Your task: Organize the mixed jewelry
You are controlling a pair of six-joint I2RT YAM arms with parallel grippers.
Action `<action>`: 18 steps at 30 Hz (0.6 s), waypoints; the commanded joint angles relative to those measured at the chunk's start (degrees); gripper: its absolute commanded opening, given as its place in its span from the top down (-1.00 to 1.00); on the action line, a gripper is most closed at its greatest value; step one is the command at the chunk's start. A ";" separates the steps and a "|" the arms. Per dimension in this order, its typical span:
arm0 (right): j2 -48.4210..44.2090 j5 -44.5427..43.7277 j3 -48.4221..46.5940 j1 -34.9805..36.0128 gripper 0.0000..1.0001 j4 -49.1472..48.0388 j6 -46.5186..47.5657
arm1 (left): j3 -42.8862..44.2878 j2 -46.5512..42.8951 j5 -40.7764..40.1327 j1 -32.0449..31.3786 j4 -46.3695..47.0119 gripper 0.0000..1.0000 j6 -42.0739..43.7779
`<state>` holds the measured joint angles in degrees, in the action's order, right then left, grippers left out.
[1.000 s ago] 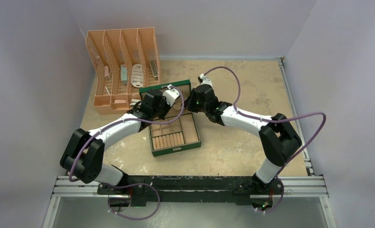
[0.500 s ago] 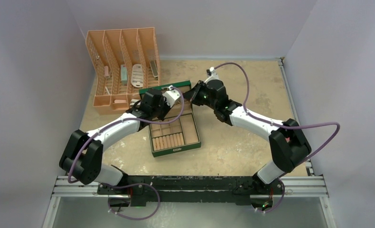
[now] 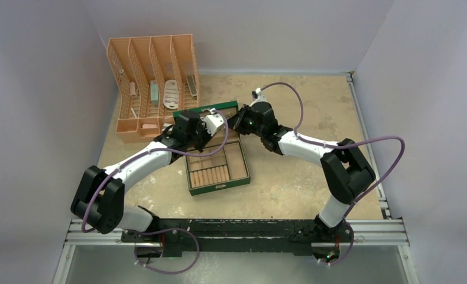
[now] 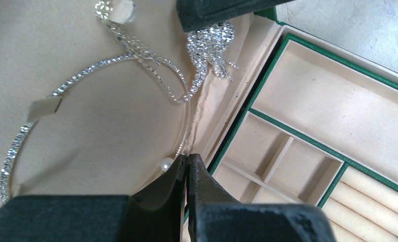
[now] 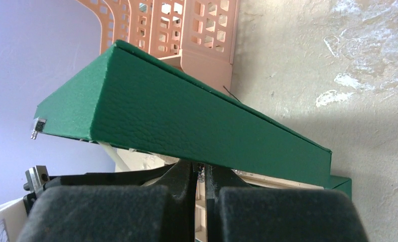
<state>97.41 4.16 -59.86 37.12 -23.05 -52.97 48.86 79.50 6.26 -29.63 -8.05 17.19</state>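
Green lid [image 5: 187, 126] up | left claw [image 4: 187, 162] — shut at thin pearl strand | right claw [image 5: 199, 174] — shut at lid's edge

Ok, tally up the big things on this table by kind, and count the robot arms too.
Robot arms: 2 (left arm, right arm)
Green jewelry box: 1
Peach slotted organizer: 1
Total: 4
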 commanded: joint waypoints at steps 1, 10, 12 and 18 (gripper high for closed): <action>-0.22 -0.83 -2.99 0.18 1.00 -3.04 -0.03 | 2.21 -2.47 5.23 -0.04 1.24 1.00 0.95; 0.54 -3.60 -3.08 0.22 1.00 -2.32 -4.71 | 2.37 -2.07 5.35 0.01 1.14 1.00 1.18; 0.74 -5.35 -3.23 0.46 1.00 -1.27 -5.26 | 2.41 -2.00 5.19 0.01 1.13 1.00 1.18; 1.87 -8.23 -1.38 0.58 1.00 -2.10 -10.05 | 2.39 -2.03 5.76 0.01 0.88 1.00 1.34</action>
<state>98.30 -0.12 -60.23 37.82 -22.83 -58.41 48.86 79.48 7.81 -29.36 -8.47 17.82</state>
